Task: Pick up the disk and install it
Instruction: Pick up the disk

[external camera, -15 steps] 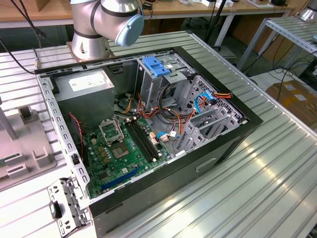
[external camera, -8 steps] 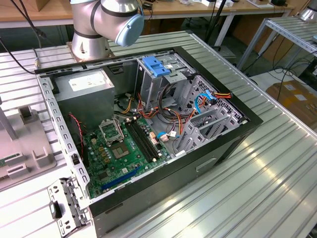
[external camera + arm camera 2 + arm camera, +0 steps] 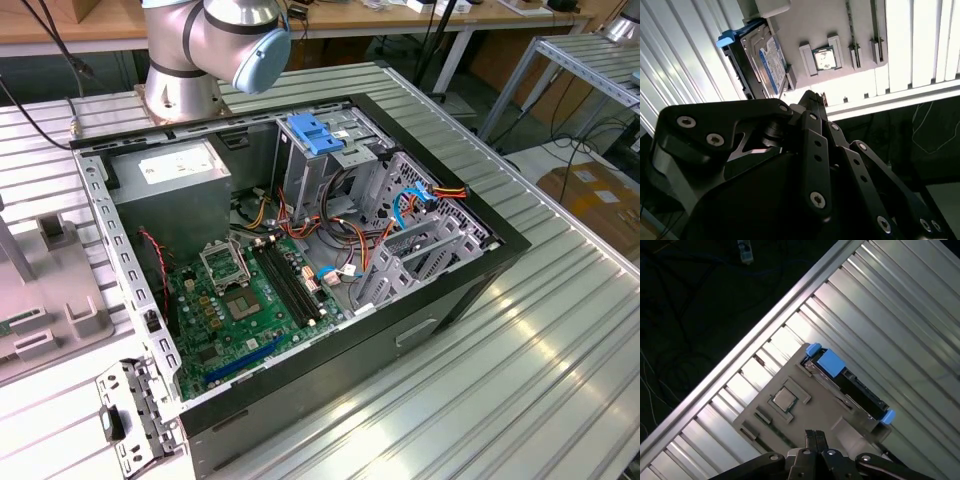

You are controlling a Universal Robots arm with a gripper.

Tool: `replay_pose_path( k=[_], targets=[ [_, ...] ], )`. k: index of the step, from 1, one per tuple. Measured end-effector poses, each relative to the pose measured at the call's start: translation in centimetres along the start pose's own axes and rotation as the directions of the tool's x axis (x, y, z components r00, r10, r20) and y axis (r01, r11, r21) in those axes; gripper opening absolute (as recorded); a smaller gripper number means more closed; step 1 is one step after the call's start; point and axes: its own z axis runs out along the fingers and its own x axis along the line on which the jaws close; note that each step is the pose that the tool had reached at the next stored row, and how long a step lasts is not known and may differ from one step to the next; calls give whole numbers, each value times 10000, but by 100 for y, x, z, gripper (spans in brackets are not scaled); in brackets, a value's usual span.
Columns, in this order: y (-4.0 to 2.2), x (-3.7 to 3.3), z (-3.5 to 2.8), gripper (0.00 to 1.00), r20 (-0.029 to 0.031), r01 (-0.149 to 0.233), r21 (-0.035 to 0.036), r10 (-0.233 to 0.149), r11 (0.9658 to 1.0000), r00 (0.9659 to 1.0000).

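Basically at square one: nothing picked, nothing installed, so by my read the whole job is left.

At the exterior view's left, a grey holder [image 3: 55,300] sits on the ribbed desk [image 3: 560,340]. Behind the middle is the arm base [image 3: 185,60]. The open computer case [image 3: 330,365] lies on its side in front of it, motherboard [image 3: 240,300] exposed. Further toward the exterior view's right, inside the case, is the drive cage [image 3: 345,170] with the light-blue latch [image 3: 313,133] on top.

The disk [image 3: 765,62] isn't in the case. In both wrist views it's parked in what looks like that same grey holder, on its long edge in a slot along one side, with a small square chip [image 3: 824,59] a few slots over.

Look of it: flat silver body, white-and-blue label with black print on the broad face, blue plastic tab [image 3: 726,37] at one end. In the first wrist view it's nearly edge-on, a dark strip with blue pieces at both ends.

The pincer [image 3: 815,434] hangs over the holder, near the disk but apart from it. Its fingertips [image 3: 812,107] are together with nothing between them.
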Motion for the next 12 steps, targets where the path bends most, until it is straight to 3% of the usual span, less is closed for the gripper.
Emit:
replay_pose_path(
  k=[12],
  targets=[
    [0,0,0,11,-41,954,-25,-954,9954,9954]
  ],
)
